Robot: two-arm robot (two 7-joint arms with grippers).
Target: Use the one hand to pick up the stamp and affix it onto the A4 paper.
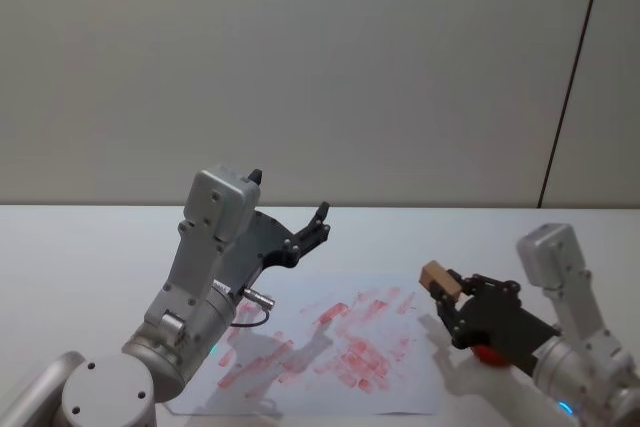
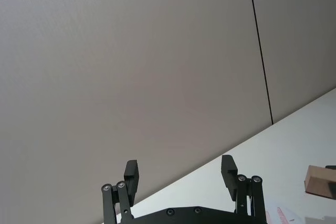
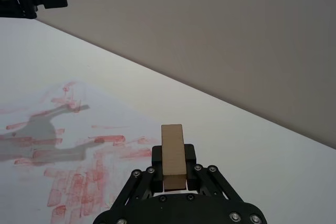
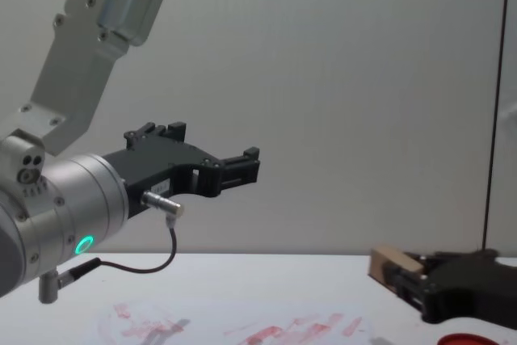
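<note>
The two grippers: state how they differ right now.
The left gripper is open and empty; the right gripper is shut on the stamp. The left gripper hangs high above the A4 paper; the right gripper sits low near its right edge. Both are black and two-fingered.

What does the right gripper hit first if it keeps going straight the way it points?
Looks free: right gripper, shut on the stamp, points over bare table beside the paper, toward the wall. Depth unclear.
</note>
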